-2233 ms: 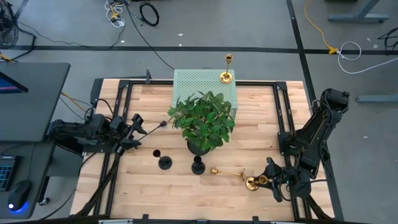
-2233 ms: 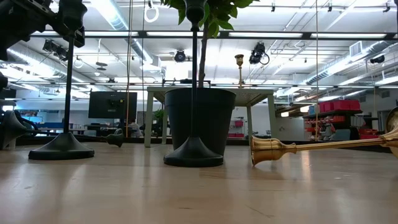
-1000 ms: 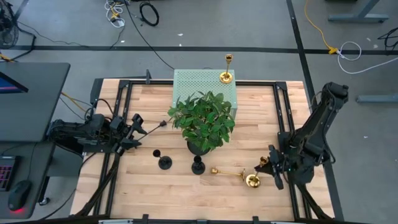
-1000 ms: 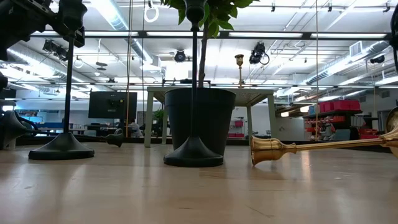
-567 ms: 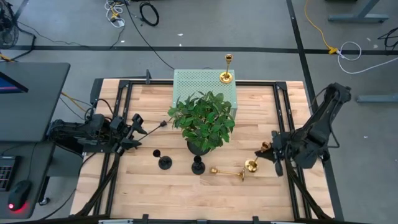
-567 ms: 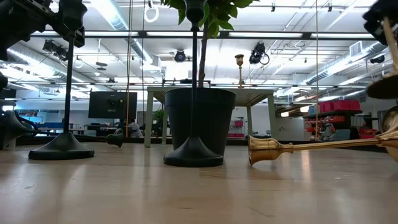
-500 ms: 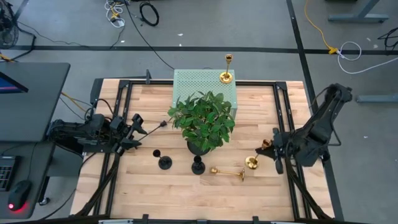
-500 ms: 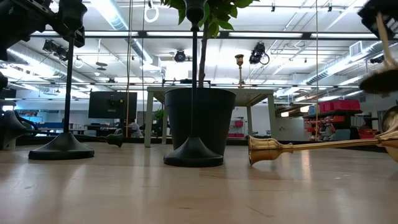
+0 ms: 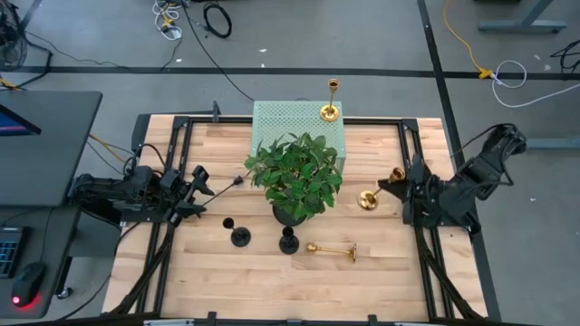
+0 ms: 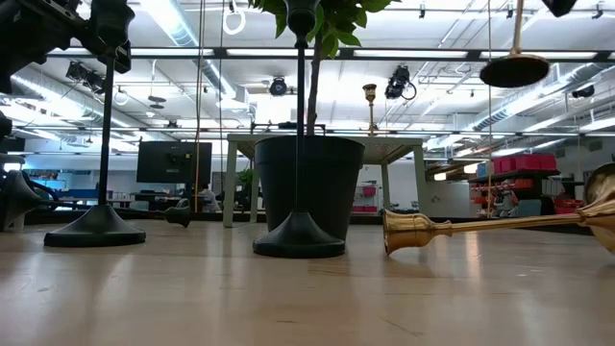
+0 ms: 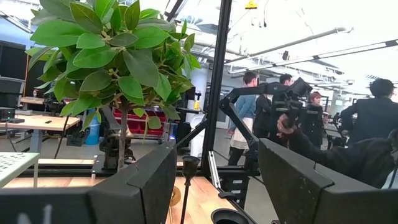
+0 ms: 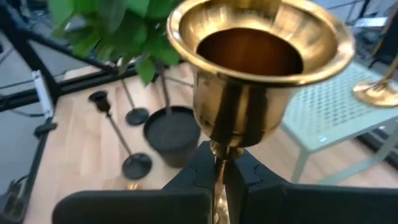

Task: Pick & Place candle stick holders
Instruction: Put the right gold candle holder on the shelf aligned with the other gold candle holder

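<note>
My right gripper (image 9: 399, 186) is shut on a gold candlestick (image 9: 381, 188), high above the table's right side. Its round base (image 10: 514, 69) hangs in the air. A second gold candlestick (image 9: 331, 251) lies on its side on the table. A third (image 9: 330, 100) stands on a pale green perforated box (image 9: 281, 122). Two black candlesticks (image 9: 237, 234) (image 9: 288, 240) stand on their bases in front of the potted plant (image 9: 294, 177). My left gripper (image 9: 198, 190) is open and empty at the table's left side. My right gripper pinches the candlestick's thin stem (image 12: 219, 167) between its two fingers, just below the cup (image 12: 258, 56). The fingers come from the table's right side and lie across the stem. The candlestick is lifted clear and about upright, cup up and base hanging below.
The plant's black pot (image 10: 309, 183) stands mid-table, its leaves spreading above it. Black metal frame rails (image 9: 412, 163) run along the table's left and right sides. People stand in the room beyond, in the left wrist view (image 11: 379, 118).
My right gripper has gone up and toward the table's far edge, now shut on the gold candlestick. The candlestick has risen clear of the table, with its base now high in the air.
</note>
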`<state>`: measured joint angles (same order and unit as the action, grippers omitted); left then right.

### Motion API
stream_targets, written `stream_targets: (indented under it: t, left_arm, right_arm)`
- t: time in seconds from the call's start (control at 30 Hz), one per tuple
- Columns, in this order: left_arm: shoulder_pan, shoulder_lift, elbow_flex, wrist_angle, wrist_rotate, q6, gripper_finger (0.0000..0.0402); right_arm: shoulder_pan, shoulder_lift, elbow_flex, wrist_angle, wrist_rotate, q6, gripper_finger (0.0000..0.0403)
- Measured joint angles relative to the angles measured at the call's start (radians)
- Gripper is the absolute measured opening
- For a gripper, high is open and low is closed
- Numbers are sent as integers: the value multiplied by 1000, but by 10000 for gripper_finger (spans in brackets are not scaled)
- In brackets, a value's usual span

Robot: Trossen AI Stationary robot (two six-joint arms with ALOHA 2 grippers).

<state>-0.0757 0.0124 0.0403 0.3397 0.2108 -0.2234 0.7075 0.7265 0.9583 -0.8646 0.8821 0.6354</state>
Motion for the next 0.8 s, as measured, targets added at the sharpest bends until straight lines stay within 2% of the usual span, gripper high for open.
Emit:
stream_targets:
  t: [0.3,0.5,0.8]
  left_arm:
    - [0,0,0,0,0,0,227]
    - [0,0,0,0,0,-1,227]
    - [0,0,0,0,0,-1,227]
  right_arm:
    - [-171,1,33,6,-16,-124,5]
    - [-316,1,33,67,-89,-239,5]
    - [-572,0,33,201,-274,-414,5]
